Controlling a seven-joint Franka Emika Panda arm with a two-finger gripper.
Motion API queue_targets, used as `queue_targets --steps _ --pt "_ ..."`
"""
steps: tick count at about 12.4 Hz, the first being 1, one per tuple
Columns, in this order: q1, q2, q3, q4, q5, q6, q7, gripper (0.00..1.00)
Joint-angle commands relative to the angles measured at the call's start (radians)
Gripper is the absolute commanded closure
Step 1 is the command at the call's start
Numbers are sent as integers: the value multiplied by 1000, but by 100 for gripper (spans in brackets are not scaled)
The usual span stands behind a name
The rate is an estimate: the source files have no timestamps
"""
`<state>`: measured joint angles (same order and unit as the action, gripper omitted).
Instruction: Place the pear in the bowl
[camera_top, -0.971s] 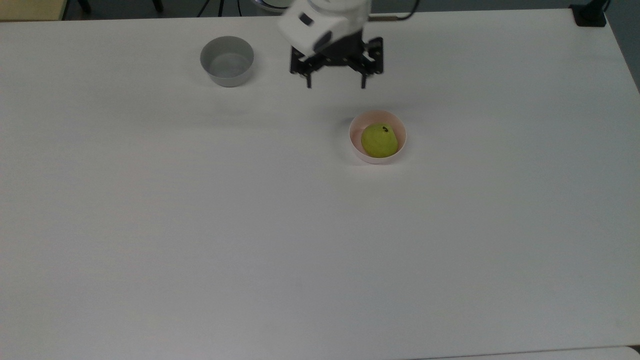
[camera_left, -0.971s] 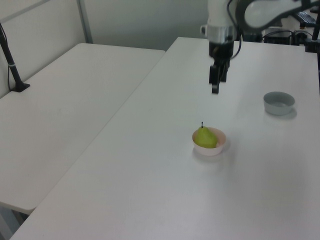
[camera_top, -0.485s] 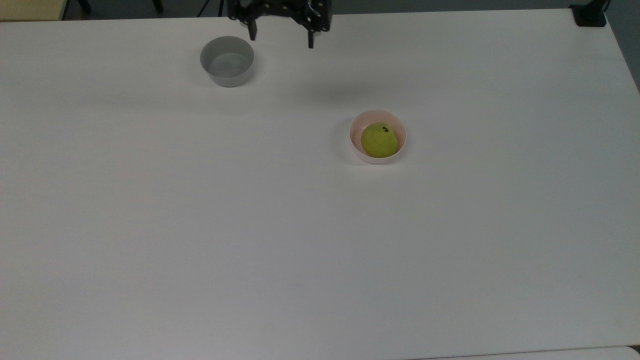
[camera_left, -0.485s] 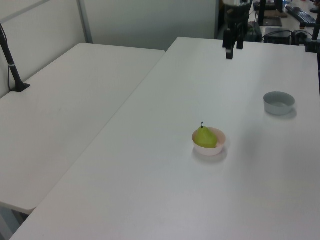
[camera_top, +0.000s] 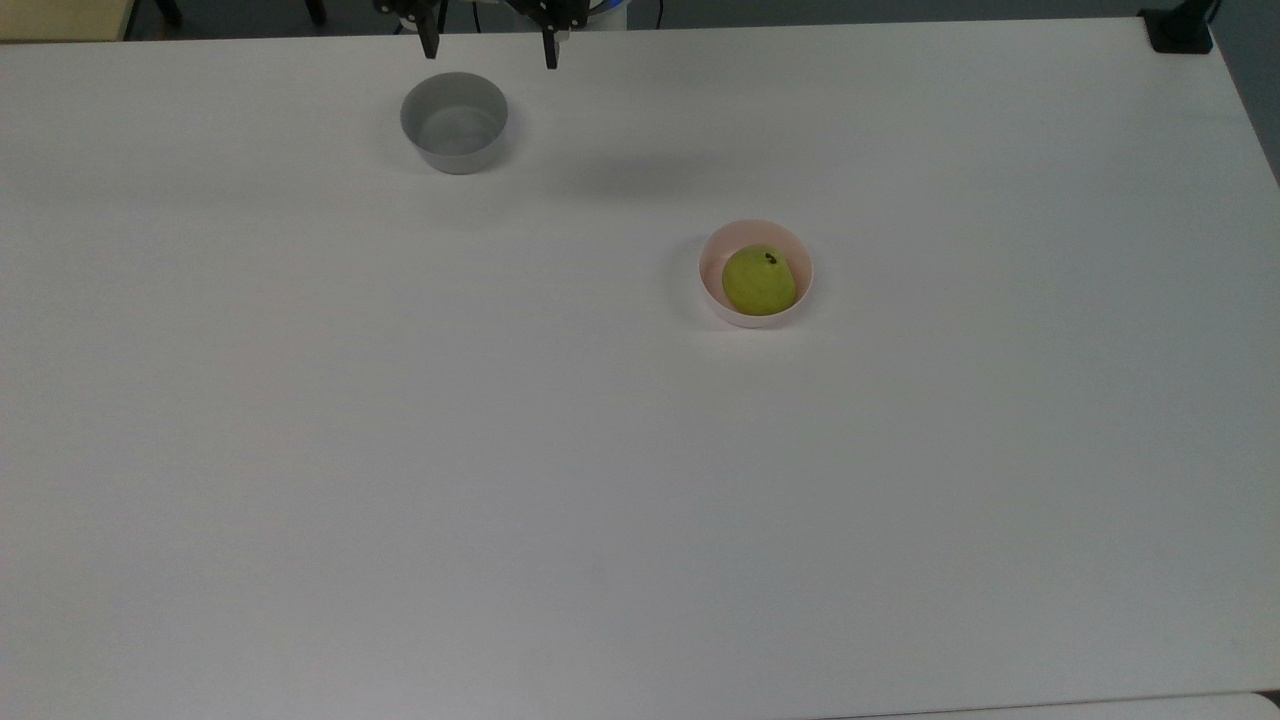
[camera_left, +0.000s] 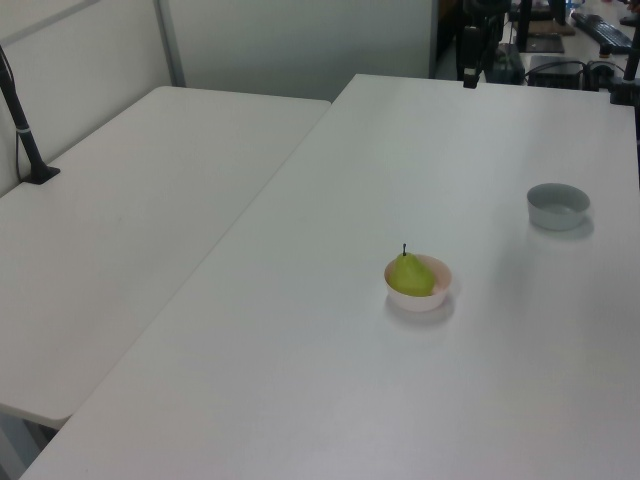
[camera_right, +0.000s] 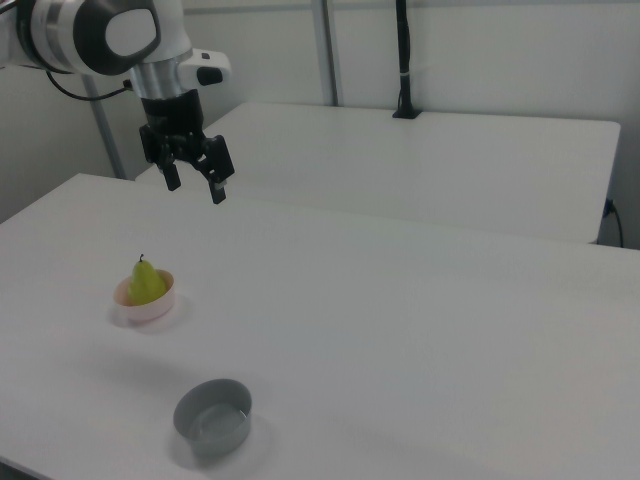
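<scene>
Two bowls stand on the white table (camera_top: 640, 480). The pale pink bowl (camera_top: 712, 290), right of centre in the top view's upper half, holds the pear (camera_top: 759, 281), which sits upright inside it with its dark stem pointing up. In the left view the bowl (camera_left: 437, 291) is at mid-frame and the pear (camera_left: 409, 276) hides its far inner wall; in the right view the bowl (camera_right: 150, 303) and pear (camera_right: 146, 282) are at the left. The grey bowl (camera_top: 454, 122) stands well apart from them, near the top view's upper edge, left of centre.

The gripper (camera_right: 192, 183) hangs above the table in the upper left of the right view, its two fingers spread wide and holding nothing. At the top view's upper edge the gripper (camera_top: 489, 50) is cut off, with just the finger ends reaching into the frame. In the left view it is a dark shape at the upper right, hard to make out against the clutter behind.
</scene>
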<state>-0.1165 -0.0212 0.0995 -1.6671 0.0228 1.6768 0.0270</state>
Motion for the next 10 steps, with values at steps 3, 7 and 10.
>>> queue_targets --steps 3,7,10 --pt "-25 0 -14 0 62 61 -206 0" --pt "-25 0 -7 0 57 61 -203 0" --pt "-25 0 -1 -3 51 58 -202 0"
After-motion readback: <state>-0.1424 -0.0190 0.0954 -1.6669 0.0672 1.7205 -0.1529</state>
